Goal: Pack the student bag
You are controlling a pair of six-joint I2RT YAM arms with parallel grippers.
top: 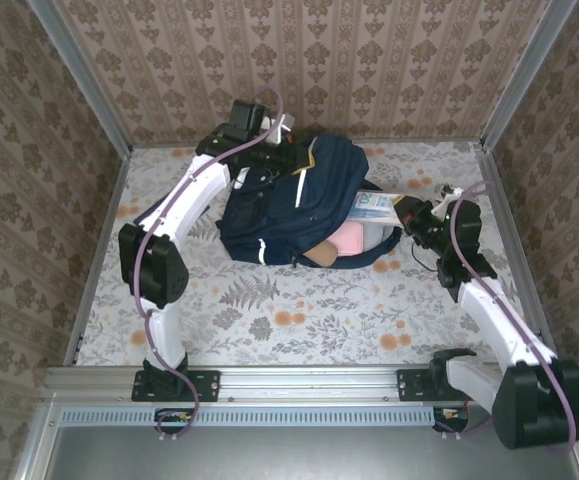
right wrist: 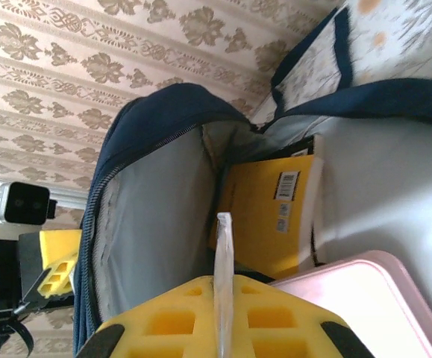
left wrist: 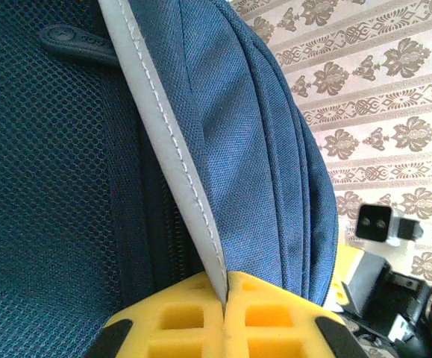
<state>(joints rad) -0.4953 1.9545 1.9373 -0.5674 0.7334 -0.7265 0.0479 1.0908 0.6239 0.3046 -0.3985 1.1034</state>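
The navy student bag (top: 289, 200) lies on its side mid-table, its mouth facing right. My left gripper (top: 291, 158) is at the bag's far top end. In the left wrist view it (left wrist: 224, 300) is shut on a grey-white stitched strip (left wrist: 163, 119) of the bag (left wrist: 253, 134). My right gripper (top: 402, 212) is at the bag's mouth, shut on a thin flat blue-and-white packet (top: 374, 205). In the right wrist view the packet (right wrist: 223, 246) stands edge-on between the shut jaws (right wrist: 223, 309). Inside the grey-lined bag (right wrist: 156, 224) are a yellow book (right wrist: 264, 216) and a pink case (right wrist: 365, 298).
The table has a floral cloth (top: 299, 320), with patterned walls on three sides and metal posts at the corners. The pink case (top: 354, 240) shows in the bag's mouth. A bag strap (top: 379, 262) trails on the cloth by the mouth.
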